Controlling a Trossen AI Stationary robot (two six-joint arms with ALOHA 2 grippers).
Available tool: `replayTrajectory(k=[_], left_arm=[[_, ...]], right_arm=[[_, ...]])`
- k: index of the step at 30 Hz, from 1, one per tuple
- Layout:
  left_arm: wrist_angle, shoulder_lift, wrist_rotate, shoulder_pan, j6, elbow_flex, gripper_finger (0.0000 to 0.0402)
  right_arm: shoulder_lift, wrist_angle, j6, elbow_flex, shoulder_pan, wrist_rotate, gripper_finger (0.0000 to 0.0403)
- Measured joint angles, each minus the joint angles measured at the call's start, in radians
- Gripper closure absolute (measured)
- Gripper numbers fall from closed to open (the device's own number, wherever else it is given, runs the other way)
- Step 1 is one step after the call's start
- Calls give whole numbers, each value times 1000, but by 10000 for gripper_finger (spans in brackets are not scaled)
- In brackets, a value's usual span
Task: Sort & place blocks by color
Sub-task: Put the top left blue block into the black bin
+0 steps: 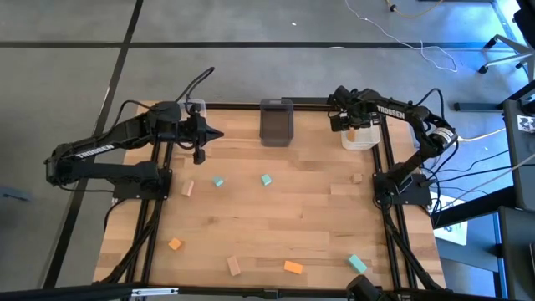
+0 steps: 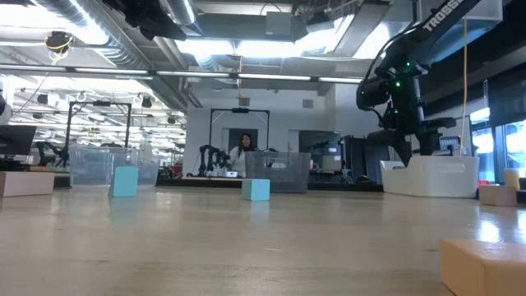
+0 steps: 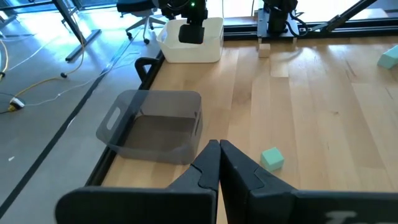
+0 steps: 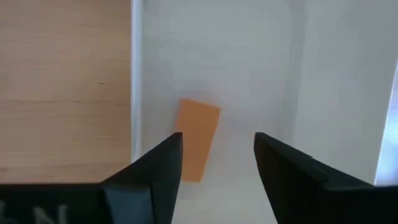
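Wooden surface (image 1: pixel 301 201) carries three bins along its far edge: a grey bin (image 1: pixel 277 121) at centre, a white bin (image 1: pixel 361 136) at the right corner, a clear bin (image 1: pixel 195 107) at the left corner, mostly hidden under the left arm. Right gripper (image 4: pixel 217 158) hangs directly over the white bin, jaws released and spread, nothing between them; an orange block (image 4: pixel 198 148) lies on the bin floor just below. Judgement: the drop of an orange block into the white bin is at its end, so this bin is taking orange. Left gripper (image 3: pixel 219 163) waits near the far left corner beside the grey bin, jaws clenched together on nothing. Blocks not yet sorted lie scattered over the surface: teal block (image 1: pixel 357 264) at near right, orange block (image 1: pixel 292 267) at near centre, tan block (image 1: pixel 234 266) beside it, a smaller orange block (image 1: pixel 175 244) at near left, a tan block (image 1: pixel 188 188) at mid left, two small teal blocks (image 1: pixel 218 181) and (image 1: pixel 266 179) at mid surface, and a tan block (image 1: pixel 357 177) near the right arm's base. Roughly one of nine placed; task is early. Next move, as I judge it: right arm lifts clear of the bin wall, then goes for the near-centre orange block, jaws kept wide and squared to its long sides. Risk: snagging the bin rim on the way out.
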Motion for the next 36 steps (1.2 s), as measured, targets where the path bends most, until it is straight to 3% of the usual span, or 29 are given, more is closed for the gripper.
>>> replayTrajectory(k=[9,13,27,31,36], left_arm=[[-1,0,0,0,0,0,401],[-1,0,0,0,-1,0,401],[-6,-2,13,-27,-101,1,401],[-170,9,-62,-71,-130,53,401],[-468,113,-188,-116,-323,203,401]], right_arm=[[0,-20,-55,132,0,-146,230],[-4,-72,-90,241,24,-152,230],[-226,-129,-216,550,336,-156,230],[-299,-79,-267,559,435,-156,230],[-345,-37,-368,559,526,-156,230]])
